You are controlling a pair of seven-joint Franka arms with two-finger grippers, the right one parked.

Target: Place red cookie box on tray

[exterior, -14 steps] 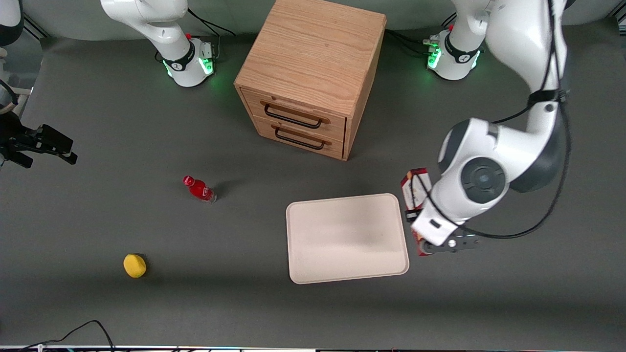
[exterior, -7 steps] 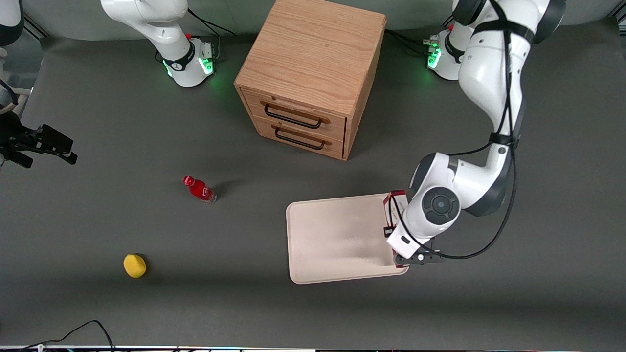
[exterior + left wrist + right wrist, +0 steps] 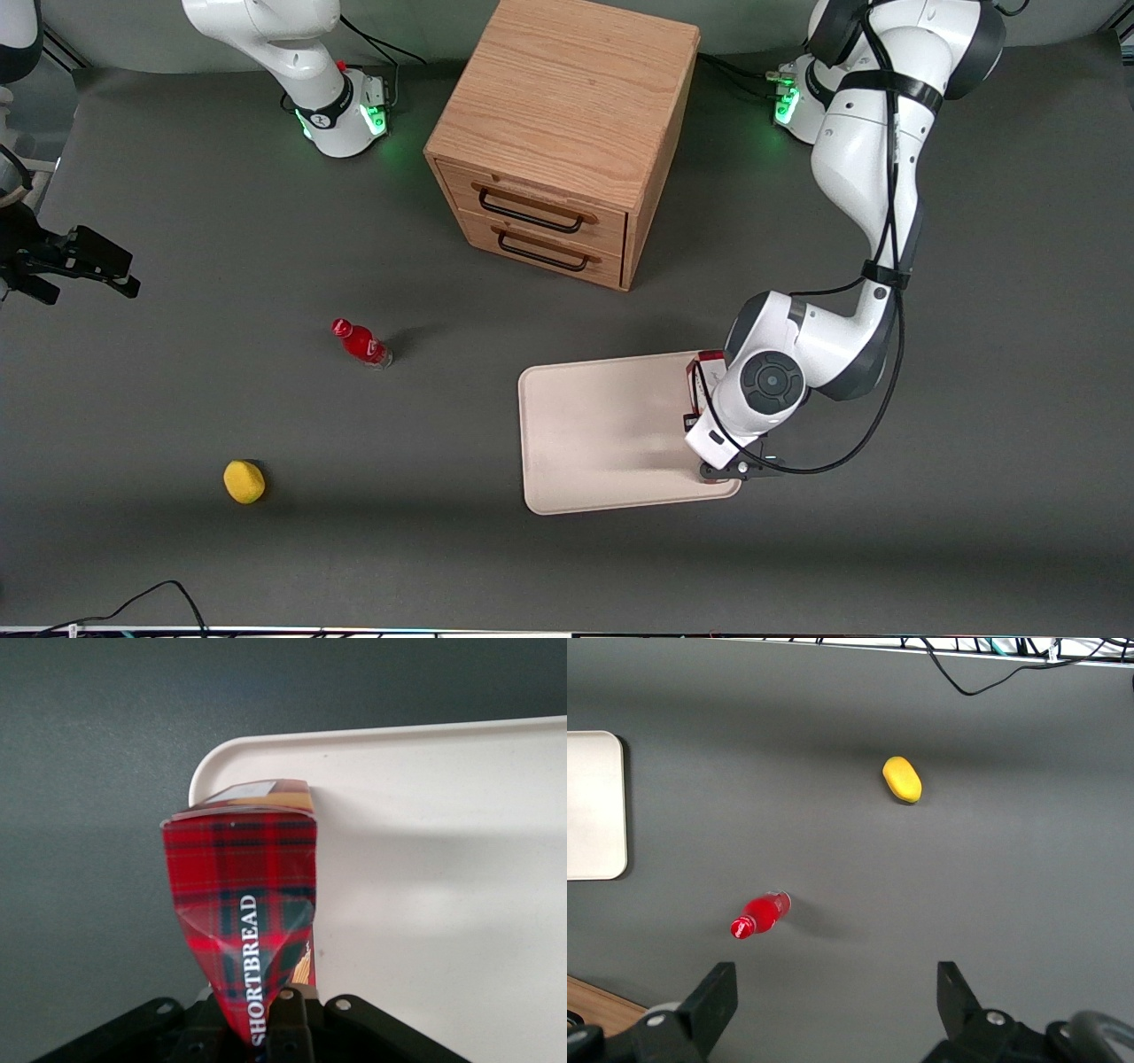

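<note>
The gripper is low over the tray, at the tray's end nearest the working arm. It is closed tight on the box, which is squeezed and bent in near the fingers. The box is red with dark checks and has the word SHORTBREAD in white letters on it. In the front view only a bit of the box shows beside the white arm, which covers the rest. The box lies along the tray's short edge, over the tray. In the wrist view the free end of the box reaches toward a round corner of the tray. I cannot tell if the box is touching the tray or just above it. The tray is flat and cream-white with a low rim, and it sits on the dark gray table. A wooden cabinet with two drawers stands farther from the front camera than the tray. A small red bottle stands on the table toward the parked arm's end. A yellow lemon lies nearer the front camera than the bottle.
</note>
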